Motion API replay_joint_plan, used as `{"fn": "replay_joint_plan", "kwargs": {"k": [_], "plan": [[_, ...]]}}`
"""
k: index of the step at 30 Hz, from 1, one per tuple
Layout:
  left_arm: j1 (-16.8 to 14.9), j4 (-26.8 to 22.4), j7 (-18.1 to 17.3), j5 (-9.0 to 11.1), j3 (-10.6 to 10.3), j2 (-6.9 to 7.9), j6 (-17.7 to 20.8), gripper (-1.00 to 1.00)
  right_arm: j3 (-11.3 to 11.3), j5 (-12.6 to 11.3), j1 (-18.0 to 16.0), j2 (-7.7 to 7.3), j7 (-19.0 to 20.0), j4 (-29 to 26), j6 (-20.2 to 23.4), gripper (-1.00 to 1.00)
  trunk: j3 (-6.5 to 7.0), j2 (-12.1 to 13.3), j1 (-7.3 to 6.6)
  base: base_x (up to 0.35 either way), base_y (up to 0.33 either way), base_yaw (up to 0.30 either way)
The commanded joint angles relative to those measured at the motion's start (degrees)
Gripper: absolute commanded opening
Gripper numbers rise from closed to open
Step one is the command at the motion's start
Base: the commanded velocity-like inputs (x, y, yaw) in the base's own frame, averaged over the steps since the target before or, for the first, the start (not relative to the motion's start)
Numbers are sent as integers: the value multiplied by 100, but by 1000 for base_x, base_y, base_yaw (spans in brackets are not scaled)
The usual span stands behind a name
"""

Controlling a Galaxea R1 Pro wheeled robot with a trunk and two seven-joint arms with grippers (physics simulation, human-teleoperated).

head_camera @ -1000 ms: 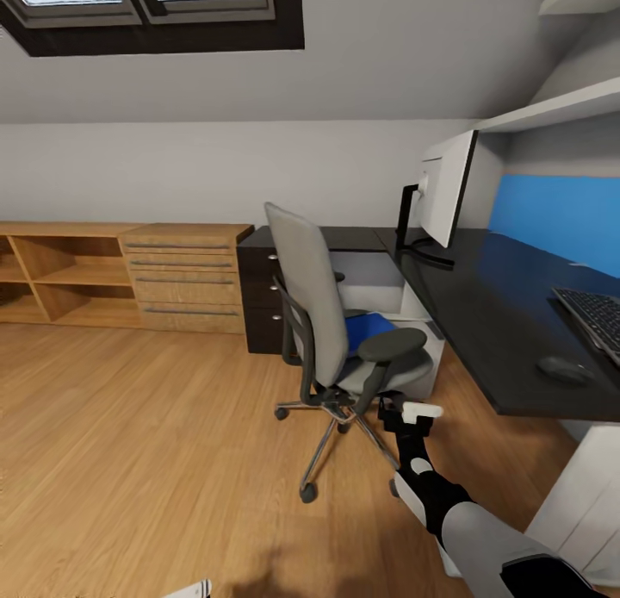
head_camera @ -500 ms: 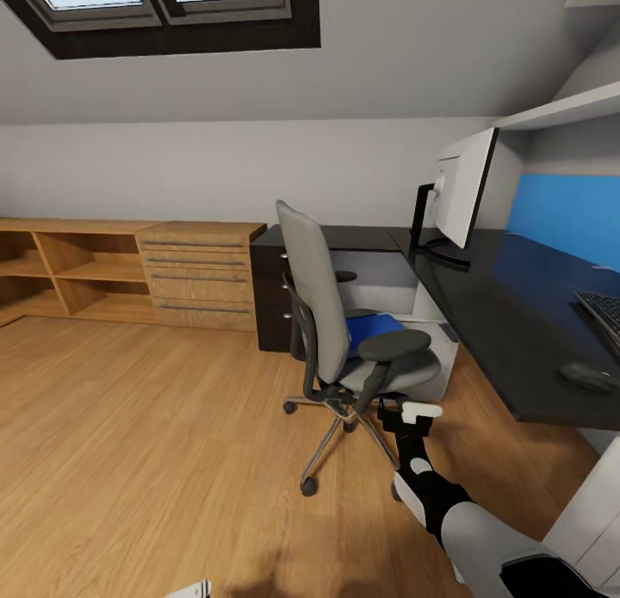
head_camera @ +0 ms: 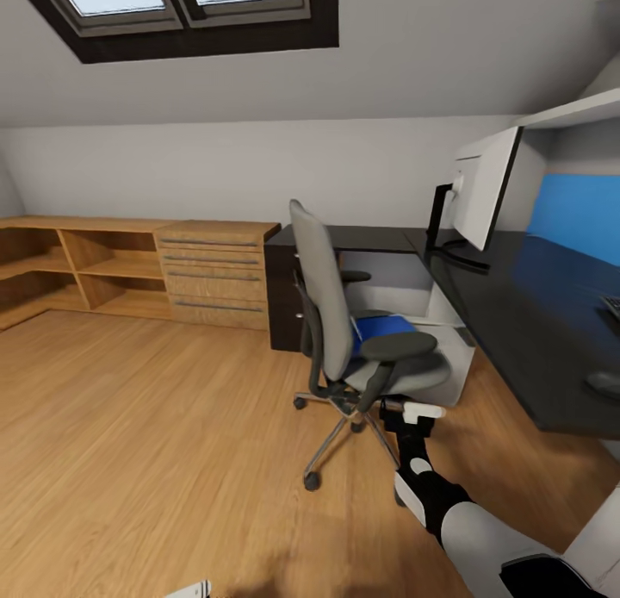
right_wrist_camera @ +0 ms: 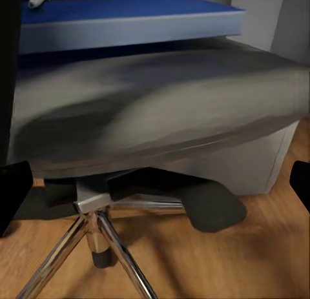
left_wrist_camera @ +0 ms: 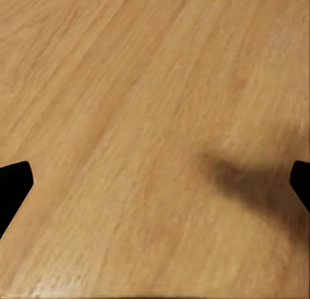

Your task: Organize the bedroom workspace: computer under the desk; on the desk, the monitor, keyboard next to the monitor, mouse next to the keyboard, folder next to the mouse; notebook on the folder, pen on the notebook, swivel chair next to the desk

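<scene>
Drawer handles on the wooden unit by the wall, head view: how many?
4, stacked one above another on the wooden drawer unit beside the open shelves: top, second, third, bottom. The black drawer unit behind the chair is partly hidden.

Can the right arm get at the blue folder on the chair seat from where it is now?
Probably not directly. The right gripper hangs below the swivel chair seat, near its base, while the folder lies on top, behind the near armrest. It would need to rise above the armrest first.
</scene>
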Motion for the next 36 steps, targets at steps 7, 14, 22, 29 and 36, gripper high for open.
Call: {"fn": "replay_joint_plan", "kwargs": {"k": [7, 14, 22, 29, 36], "plan": [[-3, 6, 5, 56, -2, 2, -26, 100, 62, -45, -5, -8, -76, 2, -39, 100, -5, -2, -1, 0, 0, 257], [-3, 6, 3, 56, -2, 2, -26, 100, 62, -45, -5, -7, -84, 2, -41, 100, -5, -2, -1, 0, 0, 259], [-3, 8, 5, 56, -2, 0, -26, 100, 62, -45, -5, -6, -87, 2, -41, 100, -5, -2, -1, 0, 0, 259], [-3, 9, 3, 52, -2, -6, -26, 100, 62, -45, -5, 0, -87, 2, -41, 100, -5, -2, -1, 0, 0, 259], [-3, 12, 4, 50, -2, -6, -93, 100, 62, -45, -5, -6, -87, 2, -41, 100, -5, -2, -1, 0, 0, 259]]}}
